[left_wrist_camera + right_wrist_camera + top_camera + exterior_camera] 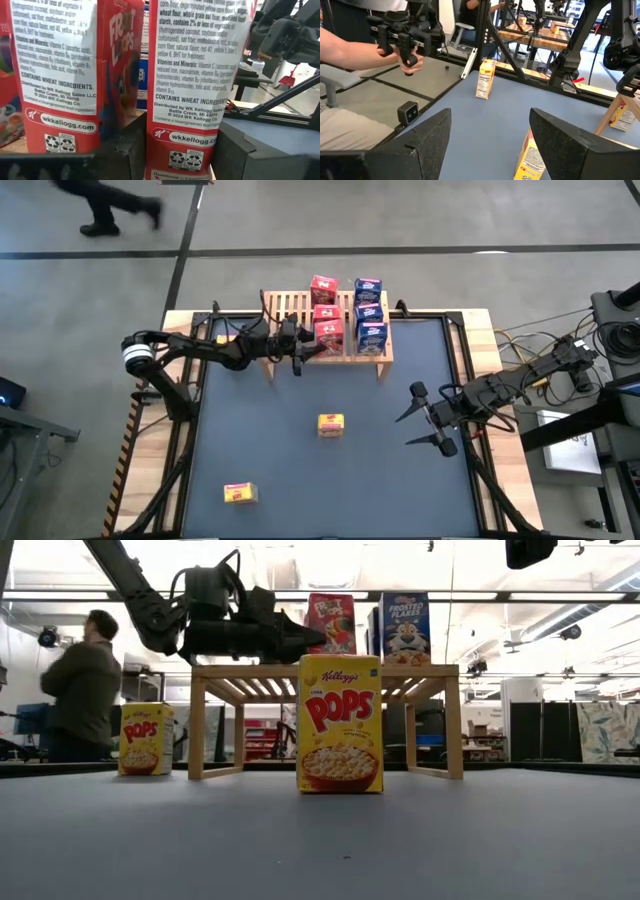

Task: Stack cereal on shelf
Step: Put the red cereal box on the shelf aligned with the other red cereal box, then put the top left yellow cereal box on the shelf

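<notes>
red cereal (327, 330), blue cereal (370, 315), on shelf (283, 308)

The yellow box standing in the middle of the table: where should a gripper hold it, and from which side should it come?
Grip the yellow box across its two narrow side faces, near the upper half, coming down from above. It stands upright and alone on the table, so its top is free. The open right gripper waits nearest.

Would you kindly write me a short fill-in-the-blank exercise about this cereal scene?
The low light-wood slatted rack bears three red cardboard cereal boxes and ___ blue cardboard boxes. The left gripper's jaws grip a ___ box. The right gripper's open jaws hold ___.
Missing: three; red; nothing.
</notes>
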You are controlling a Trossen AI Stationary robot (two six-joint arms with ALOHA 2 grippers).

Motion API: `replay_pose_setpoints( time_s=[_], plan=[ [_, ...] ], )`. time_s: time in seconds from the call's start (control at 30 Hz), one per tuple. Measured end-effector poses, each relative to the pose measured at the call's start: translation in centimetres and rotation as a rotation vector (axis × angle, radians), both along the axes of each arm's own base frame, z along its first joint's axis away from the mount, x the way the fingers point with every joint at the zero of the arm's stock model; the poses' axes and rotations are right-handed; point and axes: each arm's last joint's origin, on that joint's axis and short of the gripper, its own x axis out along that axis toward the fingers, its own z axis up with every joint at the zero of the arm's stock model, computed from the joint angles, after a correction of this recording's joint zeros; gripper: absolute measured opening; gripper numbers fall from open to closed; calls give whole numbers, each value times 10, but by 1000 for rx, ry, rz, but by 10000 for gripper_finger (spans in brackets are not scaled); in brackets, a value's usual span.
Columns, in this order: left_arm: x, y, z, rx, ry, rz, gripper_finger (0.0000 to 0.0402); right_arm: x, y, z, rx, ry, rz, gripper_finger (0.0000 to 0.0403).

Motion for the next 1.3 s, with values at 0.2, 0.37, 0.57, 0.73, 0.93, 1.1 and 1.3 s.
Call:
replay_pose_setpoints(
  time_s=[0.2,0.37,0.57,0.73,0.93,1.1,1.3],
  plan=[
    [0,0,-2,-35,20,-3,173,0,0,-2,-9,3,-1,256],
    [-3,-1,1,-43,49,9,200,0,0,-7,-15,14,-2,255],
    [-9,-4,7,-67,96,30,223,0,0,-7,-16,14,-2,261],
    [-15,-6,13,-83,126,53,227,0,0,-7,-16,14,-2,257],
    [-24,-10,27,-69,139,60,227,0,0,-8,-13,25,-2,255],
    [-40,-18,43,-84,177,69,227,0,0,-9,-8,44,-2,260],
    [-71,-32,63,-113,253,109,227,-1,0,-9,-3,44,22,261]
  ],
)
